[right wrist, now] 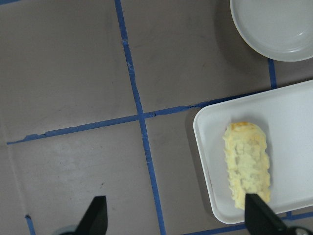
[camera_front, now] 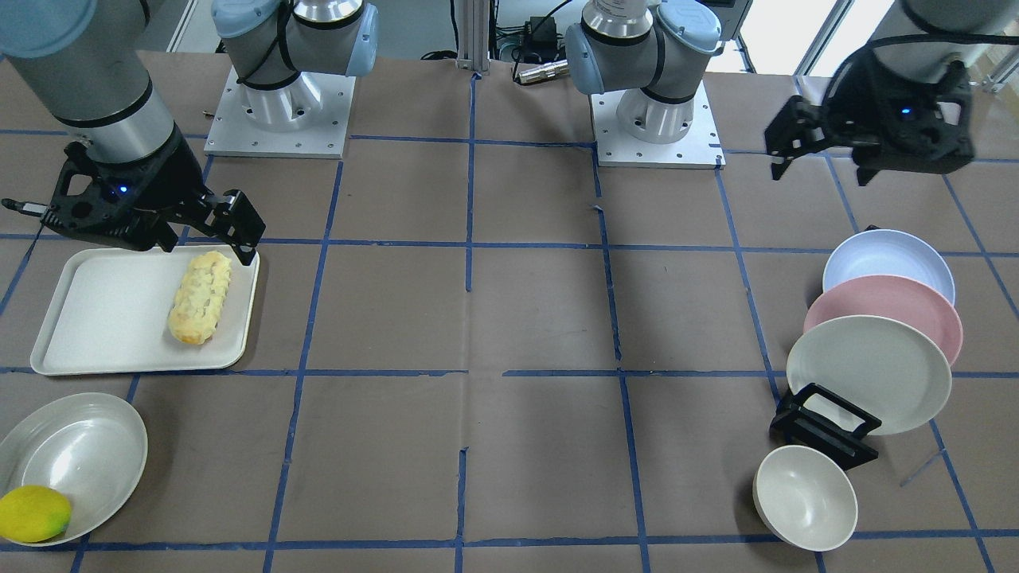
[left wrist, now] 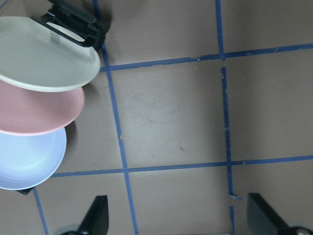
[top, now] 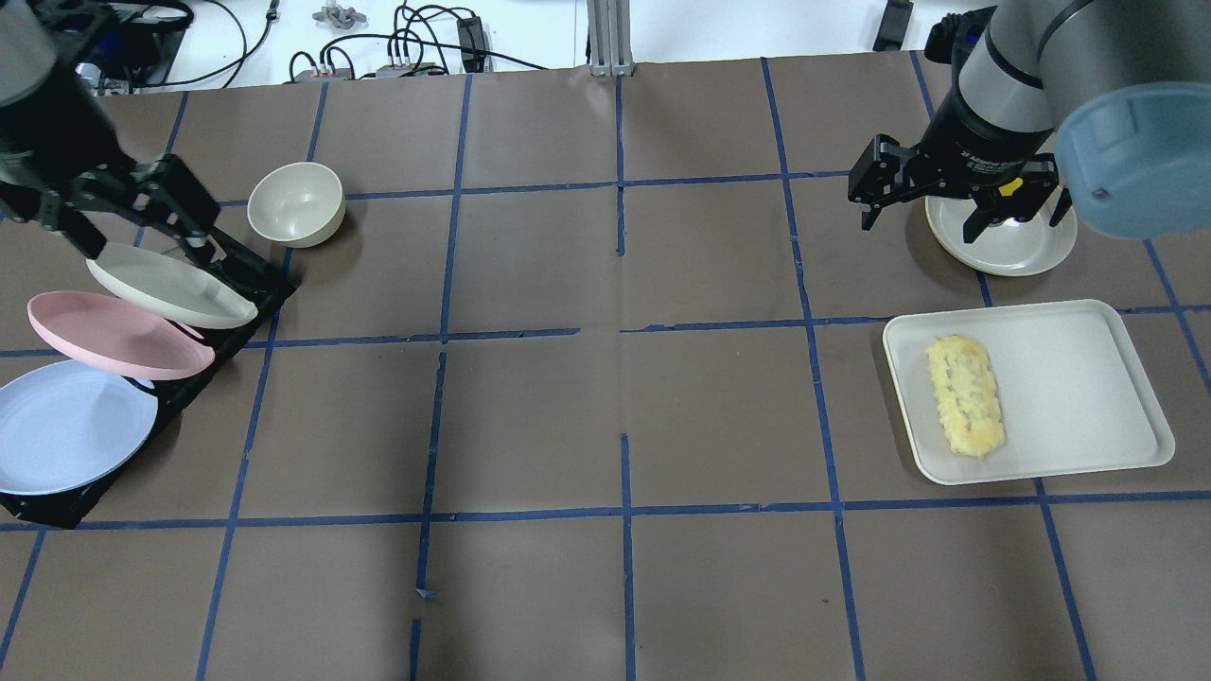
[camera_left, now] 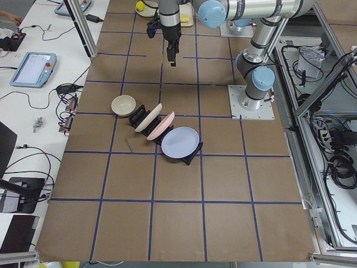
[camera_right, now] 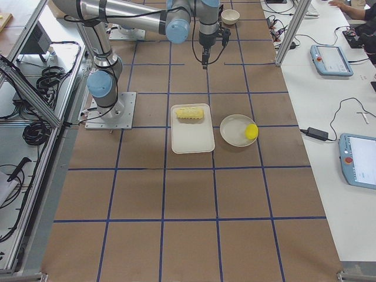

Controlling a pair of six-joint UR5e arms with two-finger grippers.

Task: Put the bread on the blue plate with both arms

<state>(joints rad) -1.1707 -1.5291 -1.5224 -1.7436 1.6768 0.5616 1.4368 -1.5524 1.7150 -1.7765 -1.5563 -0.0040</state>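
Observation:
The bread [camera_front: 201, 296] lies on a white tray [camera_front: 103, 318] on my right side; it also shows in the overhead view [top: 965, 395] and the right wrist view [right wrist: 247, 171]. My right gripper [camera_front: 151, 235] hangs open and empty above the tray's far edge, beside the bread's end. The blue plate [camera_front: 888, 259] leans in a black rack [camera_front: 824, 430] on my left side, behind a pink plate [camera_front: 884, 306] and a cream plate [camera_front: 868, 374]. My left gripper [camera_front: 868, 167] hangs open and empty above the table, near the rack. The blue plate also shows in the left wrist view [left wrist: 27, 156].
A shallow grey dish [camera_front: 80, 454] with a lemon [camera_front: 32, 513] on its rim sits beside the tray. A cream bowl [camera_front: 804, 497] stands by the rack's end. Brown paper with blue tape lines covers the table.

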